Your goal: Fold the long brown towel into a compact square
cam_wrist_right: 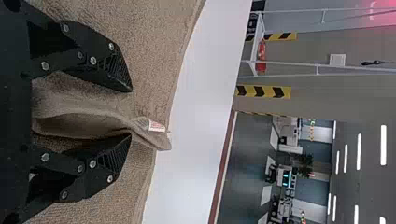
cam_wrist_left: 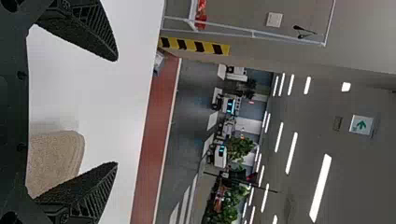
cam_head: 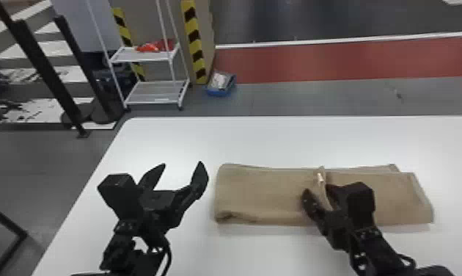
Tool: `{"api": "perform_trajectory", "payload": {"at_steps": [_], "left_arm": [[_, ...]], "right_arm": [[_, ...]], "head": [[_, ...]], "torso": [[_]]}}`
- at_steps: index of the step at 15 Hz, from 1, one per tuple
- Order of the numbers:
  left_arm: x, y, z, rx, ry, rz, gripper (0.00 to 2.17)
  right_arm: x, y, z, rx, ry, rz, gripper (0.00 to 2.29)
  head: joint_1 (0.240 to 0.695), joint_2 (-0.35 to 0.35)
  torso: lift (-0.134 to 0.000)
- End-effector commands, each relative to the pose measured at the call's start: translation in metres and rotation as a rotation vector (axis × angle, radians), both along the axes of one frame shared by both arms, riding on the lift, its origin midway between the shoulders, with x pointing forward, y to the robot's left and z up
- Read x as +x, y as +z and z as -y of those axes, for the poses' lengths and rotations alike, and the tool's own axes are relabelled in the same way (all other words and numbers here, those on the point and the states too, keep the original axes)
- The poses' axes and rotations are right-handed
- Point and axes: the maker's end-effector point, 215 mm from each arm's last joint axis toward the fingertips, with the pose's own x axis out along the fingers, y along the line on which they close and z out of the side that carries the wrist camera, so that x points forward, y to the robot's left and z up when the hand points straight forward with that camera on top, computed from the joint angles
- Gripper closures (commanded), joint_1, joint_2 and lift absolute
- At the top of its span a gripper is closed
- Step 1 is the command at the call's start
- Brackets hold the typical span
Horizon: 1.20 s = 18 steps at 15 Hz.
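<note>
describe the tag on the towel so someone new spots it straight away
On the white table lies a long brown towel. Near its middle, a raised fold stands between the fingers of the right hand. The tag sits by that fold's far end, small and white with reddish marks against plain brown cloth.

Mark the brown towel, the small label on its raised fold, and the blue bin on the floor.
Brown towel (cam_head: 263, 192): head view, the flat part left of the raised fold.
Label (cam_wrist_right: 156, 126): right wrist view, its printed face.
Blue bin (cam_head: 216, 93): head view, its near wall.
</note>
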Motion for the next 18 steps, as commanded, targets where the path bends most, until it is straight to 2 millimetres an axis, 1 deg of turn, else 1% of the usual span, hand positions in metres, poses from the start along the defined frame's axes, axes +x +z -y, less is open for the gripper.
{"api": "perform_trajectory", "payload": {"at_steps": [1, 2, 5, 7, 8, 9, 12, 13, 14, 15, 16, 18], "left_arm": [[-0.001, -0.001, 0.000, -0.001, 0.001, -0.002, 0.08], [-0.001, -0.001, 0.001, -0.001, 0.000, -0.002, 0.08], [-0.001, -0.003, 0.002, -0.002, -0.004, -0.006, 0.08], [-0.001, -0.003, 0.003, -0.003, -0.005, -0.006, 0.08], [-0.001, -0.002, 0.003, -0.003, -0.007, -0.006, 0.08], [-0.001, -0.003, 0.003, -0.001, -0.007, -0.006, 0.08], [-0.002, -0.005, 0.003, 0.001, -0.006, -0.011, 0.08], [-0.002, -0.005, 0.003, 0.001, -0.006, -0.011, 0.08], [-0.002, -0.006, 0.003, 0.001, -0.006, -0.012, 0.08], [-0.002, -0.008, 0.005, 0.000, -0.010, -0.015, 0.08], [-0.002, -0.008, 0.005, 0.000, -0.010, -0.016, 0.08], [-0.004, -0.010, 0.004, 0.000, -0.008, -0.018, 0.08]], "right_arm": [[-0.001, 0.003, -0.003, 0.013, 0.001, 0.006, 0.72], [-0.001, 0.007, -0.004, 0.017, 0.002, 0.015, 0.85], [-0.002, 0.010, -0.003, 0.019, 0.000, 0.021, 0.85], [-0.003, 0.017, -0.004, 0.024, -0.001, 0.033, 0.85], [-0.003, 0.019, -0.004, 0.024, -0.001, 0.037, 0.88], [-0.002, 0.020, -0.004, 0.026, -0.001, 0.039, 1.03], [-0.004, 0.017, 0.000, 0.026, -0.015, 0.033, 1.02], [-0.003, 0.017, 0.002, 0.026, -0.019, 0.034, 0.86], [-0.004, 0.018, 0.003, 0.029, -0.024, 0.041, 0.47], [-0.005, 0.020, 0.003, 0.032, -0.024, 0.044, 0.17], [-0.006, 0.024, 0.004, 0.034, -0.028, 0.050, 0.11], [-0.007, 0.024, 0.008, 0.034, -0.035, 0.051, 0.11]], "head": [[0.695, 0.162], [0.695, 0.163], [0.695, 0.164], [0.695, 0.163], [0.695, 0.163], [0.695, 0.163], [0.695, 0.162], [0.695, 0.161], [0.695, 0.160], [0.695, 0.159], [0.695, 0.157], [0.695, 0.154]], "torso": [[-0.120], [-0.120], [-0.120], [-0.120], [-0.120], [-0.120], [-0.120], [-0.120], [-0.120], [-0.120], [-0.120], [-0.120]]}}
